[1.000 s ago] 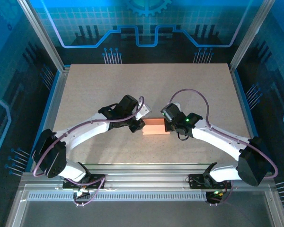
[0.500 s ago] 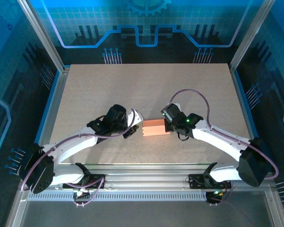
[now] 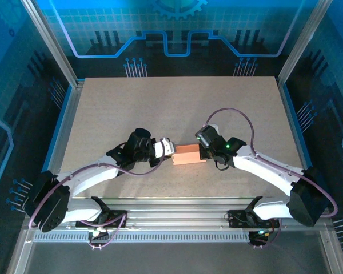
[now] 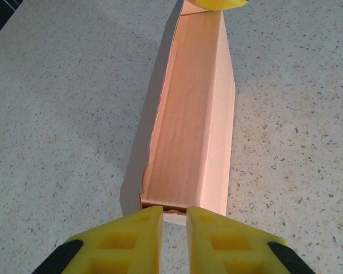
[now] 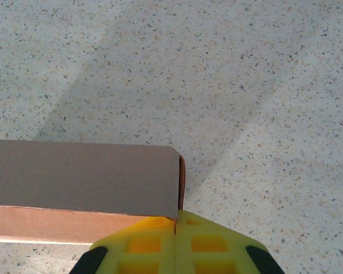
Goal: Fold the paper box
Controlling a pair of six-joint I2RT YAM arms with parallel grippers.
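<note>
The paper box (image 3: 188, 155) is a salmon-orange, long narrow folded box held up above the table by my right gripper, between my two grippers. In the left wrist view the paper box (image 4: 188, 114) runs straight away from my left gripper (image 4: 174, 228). That gripper's yellow fingers stand a narrow gap apart at the near end, where a small pale flap (image 4: 179, 217) pokes out. Nothing is between them. From above, the left gripper (image 3: 170, 148) sits at the box's left end. My right gripper (image 3: 202, 149) is at the right end. Up close, the right gripper (image 5: 176, 228) is shut on the thin end edge of the paper box (image 5: 80, 171).
The speckled beige table (image 3: 177, 103) stretches wide behind and to both sides of the box. Aluminium frame rails (image 3: 171, 211) run along the near edge by the arm bases, with blue walls around the table.
My left arm pulled back from the box, then came in again to its left end with the fingers nearly together. The right arm and the box have stayed put.
</note>
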